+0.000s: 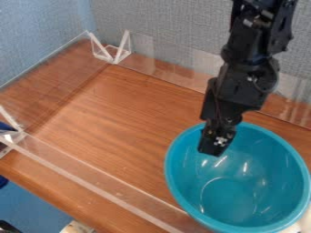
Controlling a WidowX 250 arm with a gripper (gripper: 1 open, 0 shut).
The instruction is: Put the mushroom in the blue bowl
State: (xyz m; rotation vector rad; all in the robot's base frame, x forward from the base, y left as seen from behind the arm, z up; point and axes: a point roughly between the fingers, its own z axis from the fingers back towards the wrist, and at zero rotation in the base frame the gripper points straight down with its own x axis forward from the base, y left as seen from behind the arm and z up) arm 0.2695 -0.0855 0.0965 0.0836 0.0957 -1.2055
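Gripper [216, 136] is hung over the rear rim of the blue bowl [237, 177], prob. so anything let go is caught inside. Fingers are close together, afaict. Mushroom can't be made out, so its spot is unknown tbh. Bowl's glossy, round plastic, set by the counter's [115, 123] right edge; counter's smooth brown wood.
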